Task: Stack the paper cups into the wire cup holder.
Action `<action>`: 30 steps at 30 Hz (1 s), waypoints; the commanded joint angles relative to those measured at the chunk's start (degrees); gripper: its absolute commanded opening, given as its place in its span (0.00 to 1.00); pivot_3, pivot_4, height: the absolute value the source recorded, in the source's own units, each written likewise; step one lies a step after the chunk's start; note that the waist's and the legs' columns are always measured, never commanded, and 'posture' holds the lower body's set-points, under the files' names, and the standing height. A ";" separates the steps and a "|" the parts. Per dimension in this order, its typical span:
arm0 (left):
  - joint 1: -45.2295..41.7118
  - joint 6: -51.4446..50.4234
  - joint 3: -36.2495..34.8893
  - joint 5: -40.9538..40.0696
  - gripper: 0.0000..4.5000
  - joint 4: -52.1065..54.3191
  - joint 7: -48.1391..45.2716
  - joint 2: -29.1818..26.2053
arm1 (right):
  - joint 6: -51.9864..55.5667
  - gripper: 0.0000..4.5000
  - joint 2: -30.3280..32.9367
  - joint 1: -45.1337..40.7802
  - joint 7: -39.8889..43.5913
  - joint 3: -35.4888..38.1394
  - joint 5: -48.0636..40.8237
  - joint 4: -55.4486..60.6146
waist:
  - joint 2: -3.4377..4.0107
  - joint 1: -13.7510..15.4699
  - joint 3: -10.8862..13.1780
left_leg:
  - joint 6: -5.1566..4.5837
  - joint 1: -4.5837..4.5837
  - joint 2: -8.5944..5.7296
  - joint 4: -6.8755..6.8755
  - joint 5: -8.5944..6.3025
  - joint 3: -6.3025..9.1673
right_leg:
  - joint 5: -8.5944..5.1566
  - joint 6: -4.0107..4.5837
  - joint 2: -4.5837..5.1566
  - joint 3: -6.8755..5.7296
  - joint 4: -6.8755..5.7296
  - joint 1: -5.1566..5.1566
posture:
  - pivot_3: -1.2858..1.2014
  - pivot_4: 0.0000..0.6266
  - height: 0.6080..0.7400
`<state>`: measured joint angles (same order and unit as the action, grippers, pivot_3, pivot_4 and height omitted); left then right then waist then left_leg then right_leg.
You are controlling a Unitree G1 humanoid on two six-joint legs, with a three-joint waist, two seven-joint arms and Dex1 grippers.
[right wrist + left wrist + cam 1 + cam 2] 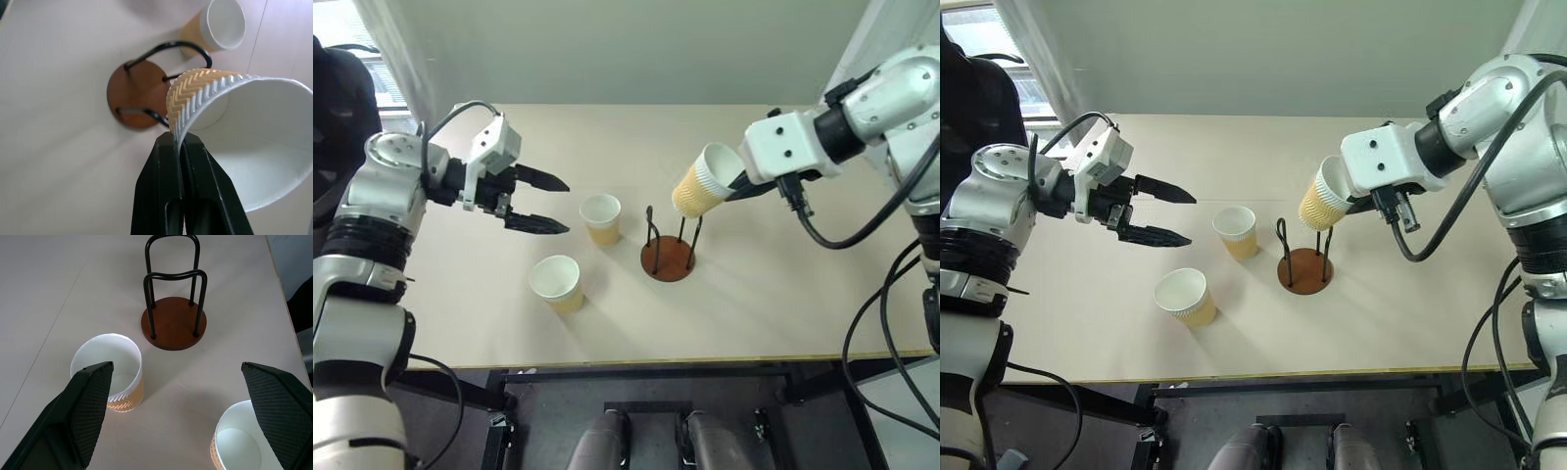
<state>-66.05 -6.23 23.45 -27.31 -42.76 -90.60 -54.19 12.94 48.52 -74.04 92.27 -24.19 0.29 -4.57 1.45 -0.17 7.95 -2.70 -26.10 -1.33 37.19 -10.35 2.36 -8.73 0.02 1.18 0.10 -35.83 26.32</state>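
I see the beige tabletop (773,304) spread wide under both arms, and everything of the task sits toward its middle, nearer the front edge than the far one. My left claw (540,201) hangs above the tabletop on the left-hand side, fingers spread wide and released, gripping nothing, pointing across toward the middle. My right claw (180,142) comes in from the right-hand side, clenched on the rim wall of one paper cup (703,181), one finger inside and one outside; that cup is tilted, its mouth turned up toward the right arm and its tan bottom hanging just above the wire loops. The wire cup holder (667,257) stands upright at the middle of the tabletop, its reddish-brown disc flat on the surface and no cup inside it. A second paper cup (601,218) stands upright just left of the holder, apart from it. The third paper cup (557,282) stands upright nearer the front edge, left of the second, clear of it.
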 commanded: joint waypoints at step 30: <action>-0.16 -0.18 -2.04 -1.30 1.00 1.93 -1.90 -2.20 | -8.01 0.00 -2.16 -2.60 0.23 -5.38 1.02 -2.98 | 0.00 -0.02 0.00 | 0.02 0.00 0.00 0.02 0.01 0.02 | -0.02 0.04 0.00 -0.02 -0.07 0.02 | 0.52 0.24 1.00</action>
<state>-65.74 -6.54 23.33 -27.93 -41.62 -90.62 -55.35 4.02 46.01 -75.16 92.27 -30.19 2.96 -10.03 1.45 -0.19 7.95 -2.69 -26.11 -1.33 37.21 -10.34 2.38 -8.75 0.07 1.18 0.08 -35.89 26.34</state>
